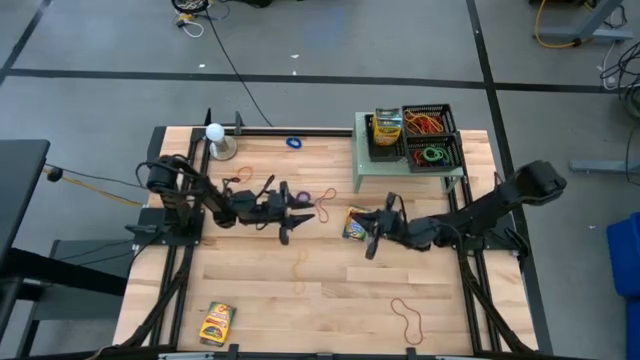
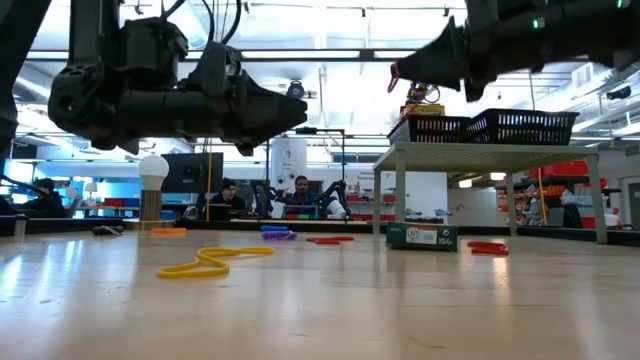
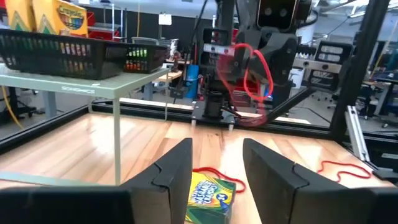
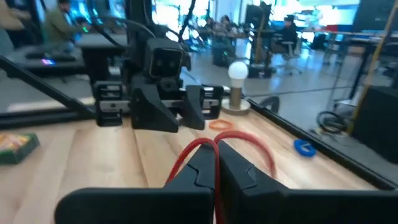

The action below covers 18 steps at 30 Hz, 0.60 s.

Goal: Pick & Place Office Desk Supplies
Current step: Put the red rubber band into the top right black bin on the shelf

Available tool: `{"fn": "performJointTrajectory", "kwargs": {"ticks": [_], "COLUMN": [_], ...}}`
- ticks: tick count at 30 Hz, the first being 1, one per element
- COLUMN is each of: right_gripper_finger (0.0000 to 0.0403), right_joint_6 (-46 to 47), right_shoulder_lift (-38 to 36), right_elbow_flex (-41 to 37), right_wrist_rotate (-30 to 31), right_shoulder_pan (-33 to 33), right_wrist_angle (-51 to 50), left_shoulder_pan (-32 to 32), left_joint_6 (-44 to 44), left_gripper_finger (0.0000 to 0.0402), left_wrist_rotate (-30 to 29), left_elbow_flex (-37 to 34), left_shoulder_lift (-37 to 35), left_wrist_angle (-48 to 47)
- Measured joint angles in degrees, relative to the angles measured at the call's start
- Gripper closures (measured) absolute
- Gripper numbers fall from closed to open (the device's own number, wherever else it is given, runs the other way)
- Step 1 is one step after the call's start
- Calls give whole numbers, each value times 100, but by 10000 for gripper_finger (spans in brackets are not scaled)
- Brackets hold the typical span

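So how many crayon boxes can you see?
4: two in the black basket on the green stand, one mid-table by the right gripper, one at the near left edge. More may be hidden.

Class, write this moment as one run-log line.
left gripper: open, empty, mid-table | right gripper: shut on red rubber band, lifted | crayon box: on table between arms

Around my wooden table (image 1: 300, 300) I see a grey floor (image 1: 320, 40) with dark lines (image 1: 480, 45) and loose cables (image 1: 225, 55). Behind it is a big bright workshop with ceiling lights (image 2: 350, 12), metal frames (image 3: 367, 68), desks, and people sitting (image 2: 228, 198) at screens.
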Motion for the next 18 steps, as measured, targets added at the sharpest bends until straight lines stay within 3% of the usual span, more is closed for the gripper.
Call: {"fn": "performJointTrajectory", "kwargs": {"ticks": [10,18], "right_gripper_finger": [402,398], "right_joint_6": [437,1116], "right_shoulder_lift": [-746,-954], "right_elbow_flex": [1745,3729], "right_wrist_rotate": [475,617], "right_shoulder_pan": [197,-418], "right_wrist_angle": [-3983,-7601], "left_shoulder_pan": [-51,-51], "left_joint_6": [120,489], "left_gripper_finger": [268,267], "left_wrist_rotate": [-53,-224], "left_elbow_flex": [2,4], "left_shoulder_lift": [-21,-21], "left_wrist_angle": [-23,-19]}}
